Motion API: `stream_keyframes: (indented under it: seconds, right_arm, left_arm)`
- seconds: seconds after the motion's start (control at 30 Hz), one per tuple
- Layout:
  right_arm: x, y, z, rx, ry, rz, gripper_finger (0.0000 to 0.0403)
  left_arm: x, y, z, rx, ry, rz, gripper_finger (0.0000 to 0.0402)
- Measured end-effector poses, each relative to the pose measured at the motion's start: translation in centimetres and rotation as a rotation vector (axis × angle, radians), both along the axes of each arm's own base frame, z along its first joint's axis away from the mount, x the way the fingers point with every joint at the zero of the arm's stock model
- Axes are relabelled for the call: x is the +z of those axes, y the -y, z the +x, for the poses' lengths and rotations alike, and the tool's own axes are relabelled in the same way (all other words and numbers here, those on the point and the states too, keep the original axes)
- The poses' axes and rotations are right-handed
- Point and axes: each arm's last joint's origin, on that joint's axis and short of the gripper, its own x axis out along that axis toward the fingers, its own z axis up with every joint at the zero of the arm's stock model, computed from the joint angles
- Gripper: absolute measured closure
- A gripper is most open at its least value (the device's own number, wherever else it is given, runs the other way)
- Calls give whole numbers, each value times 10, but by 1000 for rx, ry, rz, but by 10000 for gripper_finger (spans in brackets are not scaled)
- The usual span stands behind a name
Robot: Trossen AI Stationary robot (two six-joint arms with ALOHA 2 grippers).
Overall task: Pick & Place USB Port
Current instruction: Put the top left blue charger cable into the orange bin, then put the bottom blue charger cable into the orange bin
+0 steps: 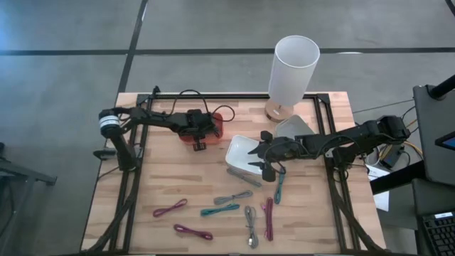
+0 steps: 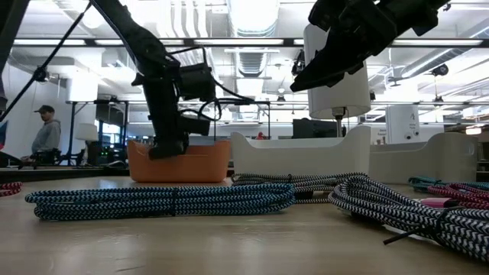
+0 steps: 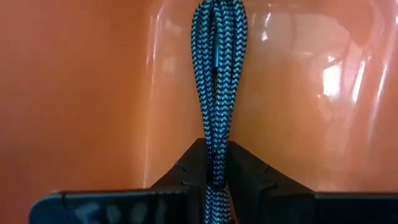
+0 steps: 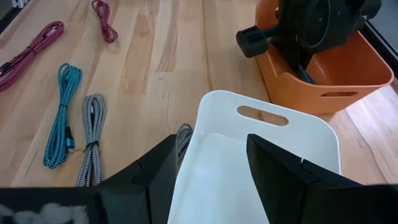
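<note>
Left gripper [image 1: 202, 135] sat down inside the orange bin [image 1: 226, 114] near the bench's [image 1: 170, 188] far edge, left of centre. Fingers [image 3: 249, 177] clamped on a blue braided cable [image 3: 217, 81], pinched mid-bundle, the folded loop hanging against the bin wall. So the task's thing was in the bin but not let go.

Just beside the bin, toward the middle: white tray [image 1: 238, 151], nothing visible in it from the right wrist view. Right gripper [image 1: 269, 158] hovered over the tray's rim with fingers part open, holding nothing.

Spare cables lay along the bench's near edge: magenta cable [image 1: 170, 208], purple cable [image 1: 193, 232], teal cable [image 1: 219, 209], grey cable [image 1: 250, 223].

Handling, my read: light, limp, braided sheath with decent friction, not fragile. Coil sags and fans out if taken by one end. Best hold is across the middle of the bundle, as here. Avoid the plug ends, hard and slippery.
</note>
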Motion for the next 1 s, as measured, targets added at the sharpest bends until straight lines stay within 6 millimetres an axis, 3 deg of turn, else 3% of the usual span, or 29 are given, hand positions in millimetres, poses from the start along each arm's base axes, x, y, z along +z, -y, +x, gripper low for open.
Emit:
stream_keyframes:
  seconds: [0.2, 0.63, 1.0]
  right_arm:
    - [0, 0, 0, 0, 0, 0, 213]
    - [0, 0, 0, 0, 3, 0, 213]
    - [0, 0, 0, 3, 2, 6, 213]
  left_arm:
    - [5, 0, -1, 1, 13, 8, 330]
    - [46, 7, -10, 3, 127, 72, 277]
    - [90, 33, -20, -63, 316, 63, 273]
